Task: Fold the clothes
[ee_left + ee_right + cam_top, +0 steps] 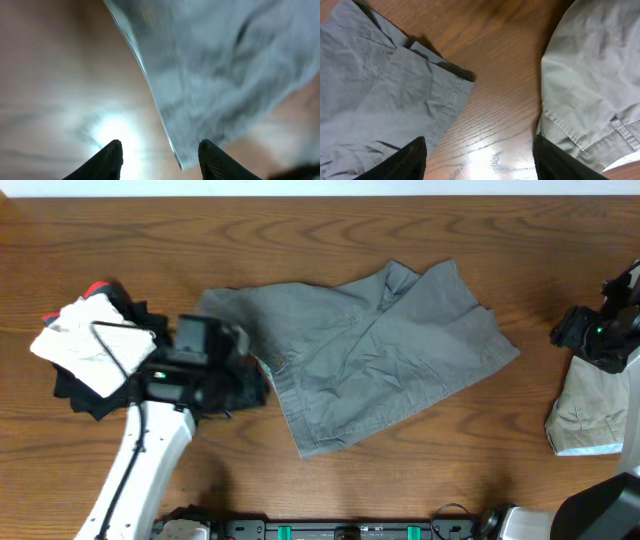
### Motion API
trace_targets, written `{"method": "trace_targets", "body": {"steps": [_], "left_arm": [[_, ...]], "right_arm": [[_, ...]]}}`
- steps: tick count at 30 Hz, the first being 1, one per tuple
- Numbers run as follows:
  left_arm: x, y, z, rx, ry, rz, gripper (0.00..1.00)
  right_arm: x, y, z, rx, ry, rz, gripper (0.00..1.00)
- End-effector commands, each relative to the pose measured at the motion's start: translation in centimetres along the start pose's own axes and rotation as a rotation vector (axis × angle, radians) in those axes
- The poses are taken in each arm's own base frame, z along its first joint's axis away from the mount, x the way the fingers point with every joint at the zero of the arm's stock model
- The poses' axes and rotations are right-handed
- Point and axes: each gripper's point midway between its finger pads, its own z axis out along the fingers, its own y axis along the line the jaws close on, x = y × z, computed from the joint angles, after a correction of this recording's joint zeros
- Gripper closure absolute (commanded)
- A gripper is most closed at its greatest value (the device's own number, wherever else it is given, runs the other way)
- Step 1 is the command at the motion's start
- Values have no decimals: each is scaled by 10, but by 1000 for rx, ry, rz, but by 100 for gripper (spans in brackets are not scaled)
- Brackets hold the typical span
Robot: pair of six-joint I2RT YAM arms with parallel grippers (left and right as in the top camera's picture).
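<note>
Grey cotton shorts (pixel 370 350) spread wrinkled and unfolded across the middle of the wooden table (pixel 300 240), waistband edge toward the left arm, both legs fanned toward the far right. Left gripper (pixel 245 375) well above the table by that waistband edge, just beside a heap of white, black and red clothes (pixel 90 350) piled at the table's left end. From the left wrist camera, a blurred picture: dark fingers (pixel 112 160) standing apart, a corner of the grey cloth lying on the wood between them, not pinched as far as the blur allows.

Beige garment (pixel 590 410) in a compact bundle at the table's right edge, apart from the shorts, with the right gripper (pixel 600 320) just beyond its far end. From the right wrist camera, jaws held wide and empty, bare wood between the two fingertips (pixel 407 160); stitched hem of one shorts leg to one side, beige fabric with its seams to the other, neither touched.
</note>
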Motion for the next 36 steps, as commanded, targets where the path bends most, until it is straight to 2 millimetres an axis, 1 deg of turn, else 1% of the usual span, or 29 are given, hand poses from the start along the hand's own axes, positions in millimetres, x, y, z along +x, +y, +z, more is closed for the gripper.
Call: {"method": "trace_targets", "body": {"steps": [1,4,6,9,14,19,26,36], "left_arm": [[36,-8,22,19,116,-63,49],[56,-7,39,7,161,-159,49],[63,-9,47,20,175,-213,49],[64,-15,58,55,161,-223,49],[61,-23,73,105,110,-196,48],[70,-24,78,97,131,-249,49],[73,-29,80,98,142,-284,49],[89,-29,95,51,213,-326,49]], "right_arm": [[2,4,1,-7,8,-26,33],[4,4,1,-7,13,-25,33],[4,4,1,-7,14,-26,33],[4,4,1,-7,14,-25,33],[4,4,1,-7,14,-26,33],[4,4,1,-7,15,-25,33],[4,4,1,-7,14,-25,32],[4,4,1,-7,15,-25,32]]}}
